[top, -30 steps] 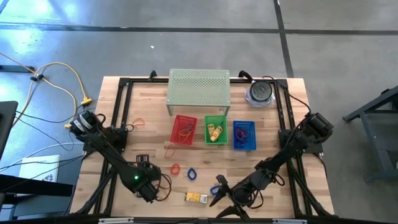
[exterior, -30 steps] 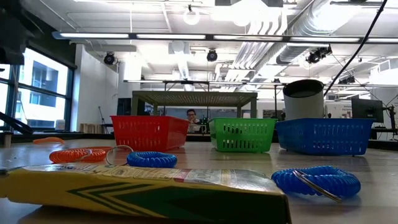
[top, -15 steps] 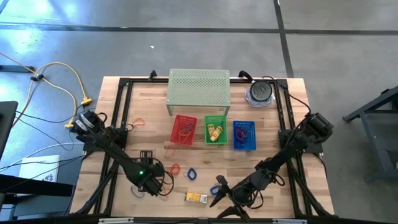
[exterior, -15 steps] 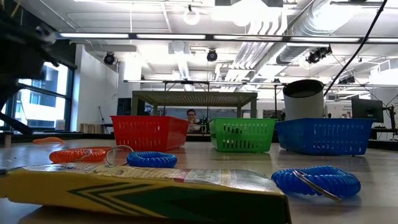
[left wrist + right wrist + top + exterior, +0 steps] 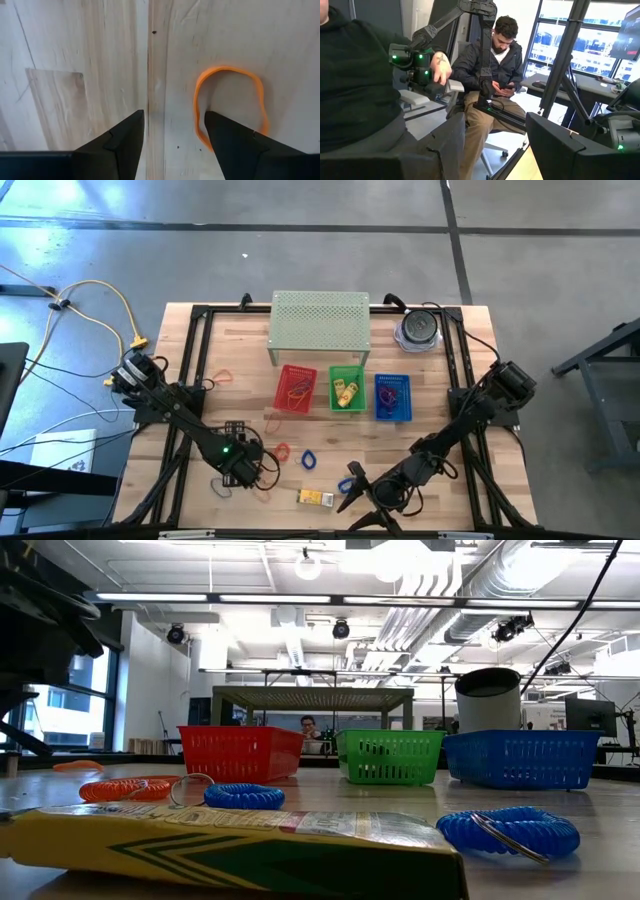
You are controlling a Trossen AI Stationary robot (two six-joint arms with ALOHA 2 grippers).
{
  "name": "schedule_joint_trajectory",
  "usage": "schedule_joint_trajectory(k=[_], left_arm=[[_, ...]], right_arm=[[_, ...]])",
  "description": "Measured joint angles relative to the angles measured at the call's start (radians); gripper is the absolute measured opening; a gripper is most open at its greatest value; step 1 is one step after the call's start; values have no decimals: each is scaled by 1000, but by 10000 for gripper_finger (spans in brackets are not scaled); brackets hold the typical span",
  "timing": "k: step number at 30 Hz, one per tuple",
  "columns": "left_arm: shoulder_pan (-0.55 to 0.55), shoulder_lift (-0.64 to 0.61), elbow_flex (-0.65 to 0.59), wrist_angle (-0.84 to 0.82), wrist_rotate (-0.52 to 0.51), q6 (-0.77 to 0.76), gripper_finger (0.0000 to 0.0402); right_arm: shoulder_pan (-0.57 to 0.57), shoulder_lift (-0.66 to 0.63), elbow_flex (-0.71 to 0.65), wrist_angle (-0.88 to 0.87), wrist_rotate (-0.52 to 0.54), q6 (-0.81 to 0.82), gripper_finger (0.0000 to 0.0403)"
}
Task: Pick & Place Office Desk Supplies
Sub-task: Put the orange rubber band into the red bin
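Note:
Several small loops lie flat on the wooden table: an orange one (image 5: 272, 420), a red one (image 5: 282, 451), a blue one (image 5: 308, 459) and a blue coil (image 5: 347, 484). A yellow box (image 5: 315, 497) lies near the front edge and fills the low view's foreground (image 5: 230, 845). My left gripper (image 5: 240, 468) hangs open over the table, left of the red loop. In the left wrist view its fingers (image 5: 175, 120) point down beside a flat orange loop (image 5: 230, 107); one finger hides part of that loop. My right gripper (image 5: 352, 486) is open and empty by the blue coil.
Red (image 5: 295, 388), green (image 5: 347, 388) and blue (image 5: 393, 396) baskets stand in a row at mid table, a perforated green shelf (image 5: 320, 323) and a grey round container (image 5: 418, 328) behind them. Another orange loop (image 5: 225, 375) lies far left. People sit beyond the table (image 5: 495, 75).
My left gripper has come down a little, to just above the table. My right arm and the loops, box and baskets have kept still.

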Motion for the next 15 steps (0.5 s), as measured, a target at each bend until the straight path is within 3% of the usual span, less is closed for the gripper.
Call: schedule_joint_trajectory(k=[10, 15], left_arm=[[14, -2, -81, 57, 43, -120, 208], [-2, -3, -87, 80, 33, -106, 169]], right_arm=[[0, 0, 0, 0, 3, 4, 199], [0, 0, 0, 0, 4, 4, 199]])
